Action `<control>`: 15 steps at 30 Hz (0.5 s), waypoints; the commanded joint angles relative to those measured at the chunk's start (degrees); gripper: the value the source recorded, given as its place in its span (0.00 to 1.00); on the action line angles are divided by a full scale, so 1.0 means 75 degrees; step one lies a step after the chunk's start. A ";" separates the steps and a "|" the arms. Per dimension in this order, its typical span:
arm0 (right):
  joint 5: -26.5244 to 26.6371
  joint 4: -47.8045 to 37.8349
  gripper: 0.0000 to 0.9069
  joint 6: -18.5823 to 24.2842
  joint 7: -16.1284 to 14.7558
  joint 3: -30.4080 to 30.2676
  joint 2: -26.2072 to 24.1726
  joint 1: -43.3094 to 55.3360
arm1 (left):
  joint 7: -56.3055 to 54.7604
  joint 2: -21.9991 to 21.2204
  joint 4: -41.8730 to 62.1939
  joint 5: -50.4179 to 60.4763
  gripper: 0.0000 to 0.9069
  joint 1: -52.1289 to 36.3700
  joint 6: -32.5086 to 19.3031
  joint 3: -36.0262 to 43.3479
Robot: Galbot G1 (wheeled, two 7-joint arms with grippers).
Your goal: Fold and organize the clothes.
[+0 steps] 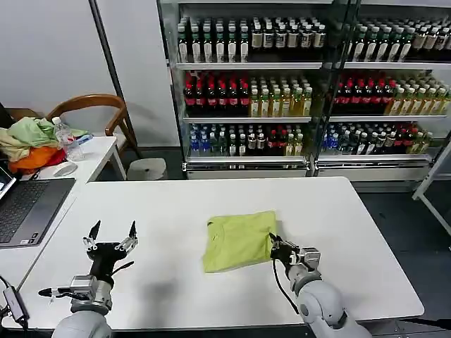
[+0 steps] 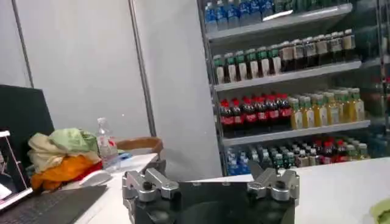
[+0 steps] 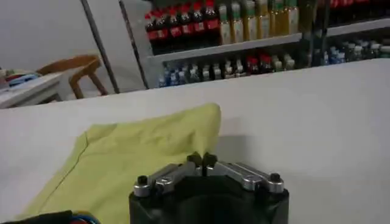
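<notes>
— Right tool point(image 1: 273, 241) sits nearest in the head view, at the folded lime T-shirt's point(image 1: 236, 241) right edge, mid-desk point(image 1: 169, 211). Left tool point(image 1: 111, 235) is spread wide, well apart.

— Left wrist view?

— Splayed, idle.

— Right wrist view?

— Tips clenched, gripping the shirt's edge. Folding looks nearly done; next calls for releasing that edge and withdrawing.

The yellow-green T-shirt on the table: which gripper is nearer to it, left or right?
Right. The right gripper, fingers shut, sits at the near right edge of the folded T-shirt. The left gripper, fingers open, stands well off to its left over bare table.
</notes>
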 commanded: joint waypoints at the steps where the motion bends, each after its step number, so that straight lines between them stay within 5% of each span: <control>1: -0.0034 0.0063 0.09 -0.0003 0.0004 0.0086 -0.0061 0.0012 | -0.0009 -0.0002 -0.0012 0.0018 1.00 0.0005 0.0004 0.0005; 2: -0.0094 0.0077 1.00 -0.0079 -0.0009 0.0091 -0.0095 0.0001 | -0.0008 -0.0005 -0.0013 0.0019 1.00 0.0002 0.0006 0.0006; 12: -0.0594 0.0261 1.00 -0.0189 -0.0253 0.0350 -0.0338 -0.0263 | 0.0195 0.0027 -0.0039 0.0017 1.00 -0.0045 -0.0212 0.0105; 15: -0.1856 0.0442 1.00 0.0159 -0.0573 0.0749 -0.0519 -0.0394 | 0.0319 0.0094 -0.0048 0.0001 1.00 -0.0097 -0.0369 0.0172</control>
